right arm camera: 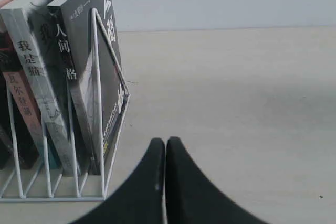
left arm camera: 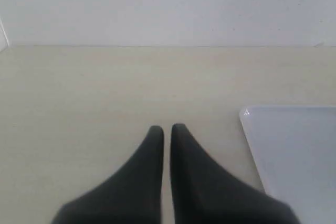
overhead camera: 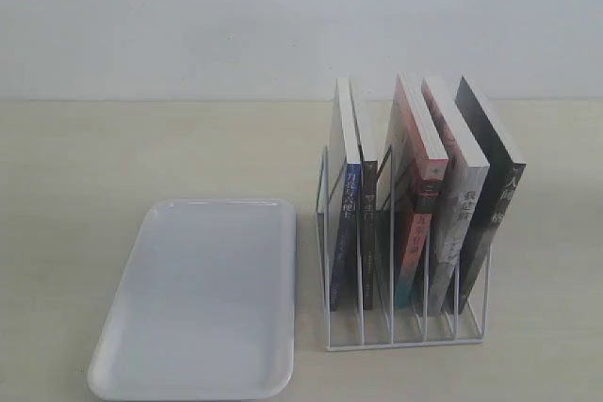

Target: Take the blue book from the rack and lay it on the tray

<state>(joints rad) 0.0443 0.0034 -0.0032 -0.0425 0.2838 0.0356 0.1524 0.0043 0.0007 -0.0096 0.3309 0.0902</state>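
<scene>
Table [overhead camera: 141,148]: pale wood-look top, bearing everything listed below
Tray [overhead camera: 203,308]: white, flat, nothing on it; lies just beside the rack, on the blue book's side
Rack [overhead camera: 405,344]: white wire, upright rods, five books standing in its slots, all leaning the same way
Other books: dark-spined volume [overhead camera: 369,233] next to the blue one, then a pink-spined [overhead camera: 419,223], a pale grey [overhead camera: 457,223] and a black-covered one [overhead camera: 495,204] at the far end
Blue book [overhead camera: 350,214]: in the end slot nearest the tray, spine outward, untouched
Left gripper [left arm camera: 167,128]: tips nearly together, holding nothing, above bare table with a tray corner near
Right gripper [right arm camera: 165,141]: tips pressed together, holding nothing, by the black book's end of the rack, apart from it
Step in hand: judged the very start; book not yet taken, neither arm seen in the exterior view
Next move calls for: spreading one gripper's jaws, reaching the tray-side slot, pinching the blue book alone without catching its dark neighbour, lifting clear of the rods, then turning it flat onto the tray
</scene>
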